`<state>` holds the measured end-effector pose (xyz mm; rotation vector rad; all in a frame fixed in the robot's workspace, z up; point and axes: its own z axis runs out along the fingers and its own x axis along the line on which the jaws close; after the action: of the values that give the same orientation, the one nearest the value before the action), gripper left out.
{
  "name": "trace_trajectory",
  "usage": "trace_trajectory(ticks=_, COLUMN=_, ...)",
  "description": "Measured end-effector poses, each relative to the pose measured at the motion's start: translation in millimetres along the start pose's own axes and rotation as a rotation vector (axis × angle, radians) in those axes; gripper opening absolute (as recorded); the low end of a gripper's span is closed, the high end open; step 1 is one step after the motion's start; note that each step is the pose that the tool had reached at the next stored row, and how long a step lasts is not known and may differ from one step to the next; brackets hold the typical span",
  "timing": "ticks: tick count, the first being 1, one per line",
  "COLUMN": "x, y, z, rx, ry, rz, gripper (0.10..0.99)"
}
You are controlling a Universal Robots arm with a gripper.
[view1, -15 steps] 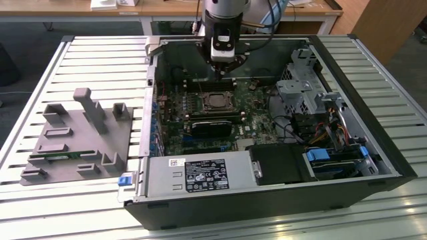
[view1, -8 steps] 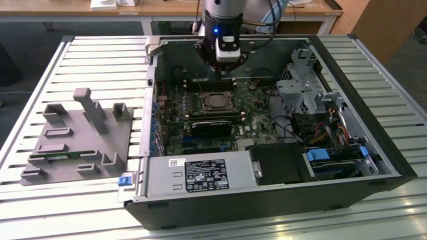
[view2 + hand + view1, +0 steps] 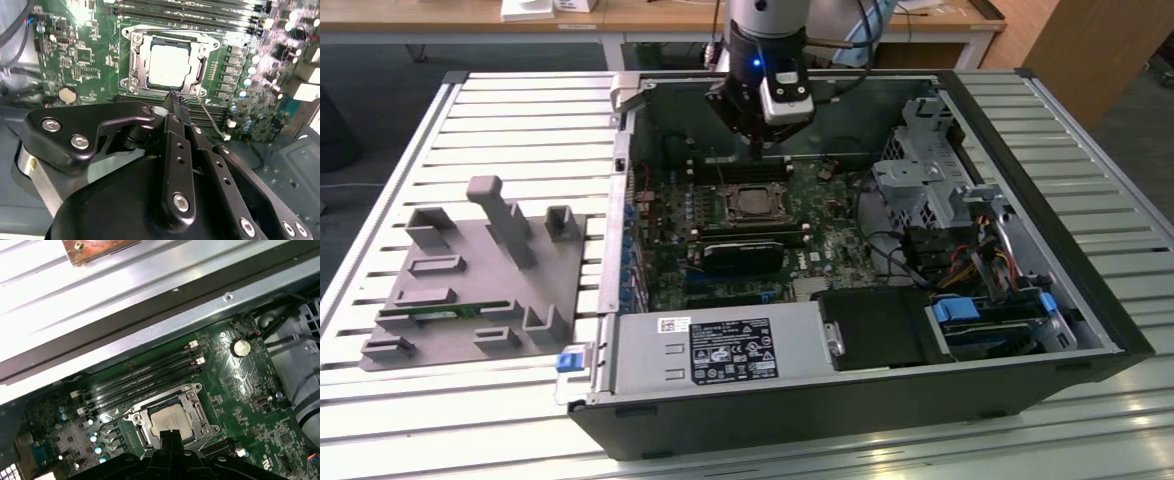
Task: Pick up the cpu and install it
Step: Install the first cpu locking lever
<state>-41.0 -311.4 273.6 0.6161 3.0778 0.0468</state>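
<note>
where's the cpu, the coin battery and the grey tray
cpu (image 3: 169,65), second wrist view, middle of its silver top
coin battery (image 3: 241,346), first wrist view, its round face
grey tray (image 3: 474,280), exterior view, bare base

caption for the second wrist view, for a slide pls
Gripper, jaws closed and empty, close to the cpu lying in its socket on the green motherboard.

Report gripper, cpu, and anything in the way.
Gripper shut, empty, near the socket. The cpu lies in it. Nothing in the way.
</note>
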Motion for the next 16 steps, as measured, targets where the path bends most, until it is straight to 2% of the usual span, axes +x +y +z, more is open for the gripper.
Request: trace_trajectory(ticks=16, x=0.0, y=-0.1, z=0.4, rx=0.001, ry=0.006, rz=-0.201, gripper=0.114)
